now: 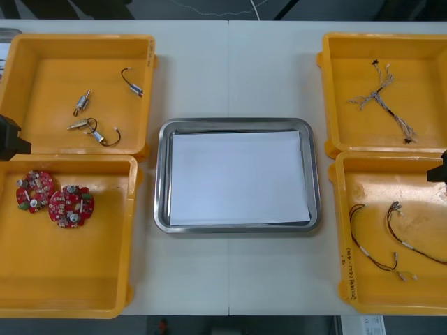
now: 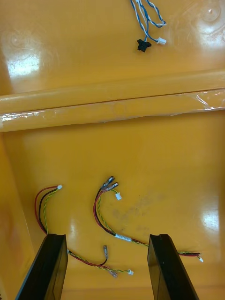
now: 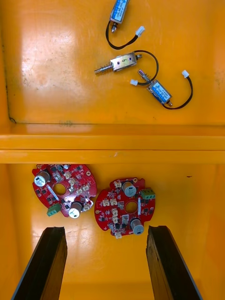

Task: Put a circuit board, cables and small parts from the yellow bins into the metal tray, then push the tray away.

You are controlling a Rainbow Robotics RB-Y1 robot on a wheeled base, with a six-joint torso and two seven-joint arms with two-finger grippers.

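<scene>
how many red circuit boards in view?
2. Both lie in the near-left yellow bin: left board nearer its outer wall, right board beside it. None seem hidden.

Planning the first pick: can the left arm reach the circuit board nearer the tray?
Probably yes: the left gripper hangs open over its yellow bin, the circuit board flat before its fingers, uncovered. The right gripper hovers over cables.

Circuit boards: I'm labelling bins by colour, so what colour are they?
Red circuit boards, with silver and green components; best in the left wrist view.
</scene>
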